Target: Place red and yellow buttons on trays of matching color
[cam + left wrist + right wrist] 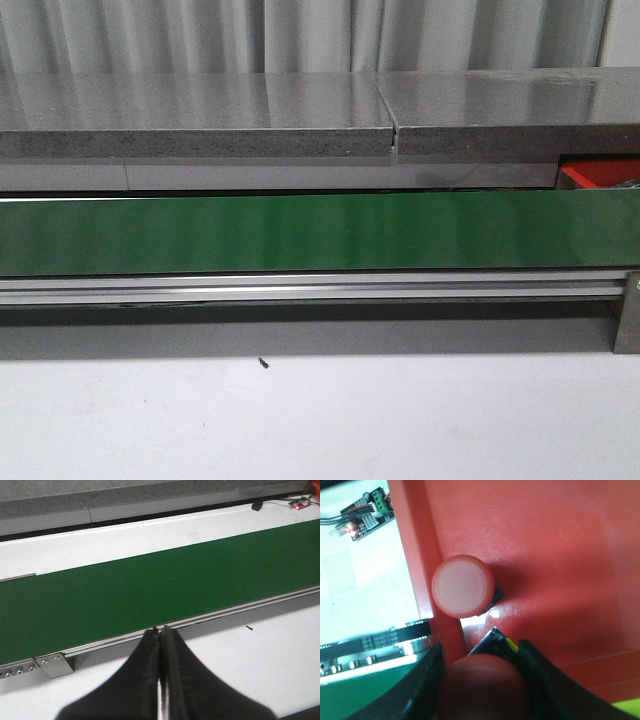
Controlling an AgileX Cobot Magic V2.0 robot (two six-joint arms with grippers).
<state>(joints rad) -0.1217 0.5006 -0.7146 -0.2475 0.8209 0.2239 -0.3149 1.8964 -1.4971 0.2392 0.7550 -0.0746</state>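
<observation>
A red button (pixel 482 690), likely light, rigid and slick-capped, sits clamped by its sides in the right hand (pixel 480 680) over the red tray (pixel 560 555), beside another button (pixel 463 585); left hand (pixel 161 635) closed, empty.

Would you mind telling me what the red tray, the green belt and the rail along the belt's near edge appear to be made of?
The red tray looks like moulded plastic: uniform colour, soft sheen, fine scuffs. The green belt seems to be smooth rubber or PVC, semi-matte with a faint streaky reflection; which one is unclear. The rail looks like bare extruded aluminium: silvery, brushed, with straight grooves.
</observation>
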